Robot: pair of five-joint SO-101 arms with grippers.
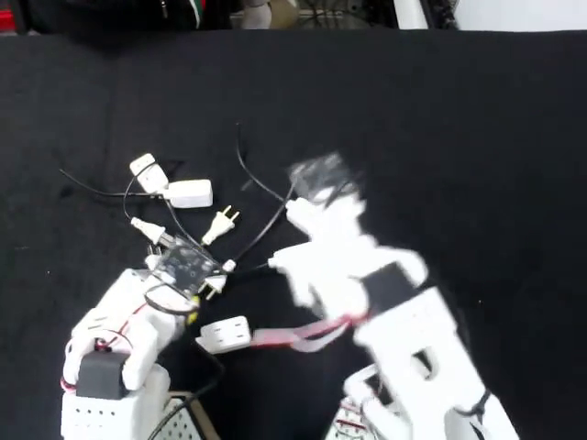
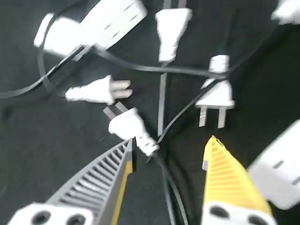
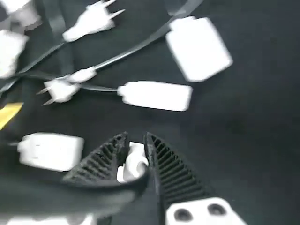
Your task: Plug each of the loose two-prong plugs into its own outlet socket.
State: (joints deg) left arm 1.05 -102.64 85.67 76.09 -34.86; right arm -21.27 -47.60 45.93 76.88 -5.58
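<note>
— Yellow on one side, grey on the other: the left gripper (image 2: 171,141) stands wide, with nothing between its fingers but a black cable (image 2: 165,180).

— Where is its plug?

— The nearest plug (image 2: 126,124) lies just off the grey fingertip, prongs bare. A second plug (image 2: 99,90) rests just beyond it. A third plug (image 2: 215,99) lies ahead of the yellow finger, also unplugged. Farther out sits a socket block (image 2: 115,18).

— And the other arm?

— The right gripper (image 3: 136,139) is pinched narrow on a white piece (image 3: 133,166). It looks like a plug body, though I cannot tell for certain. Ahead of it, apart from the fingers, lies a flat white block (image 3: 157,95), likely a socket.

— So how far along?

— Barely begun, I judge. Every plug whose prongs I can see lies loose on the black cloth (image 1: 440,110), and none sits visibly in a socket. If the held piece is a plug, one has been picked up. Seating it, and all the others, is left to do.
</note>
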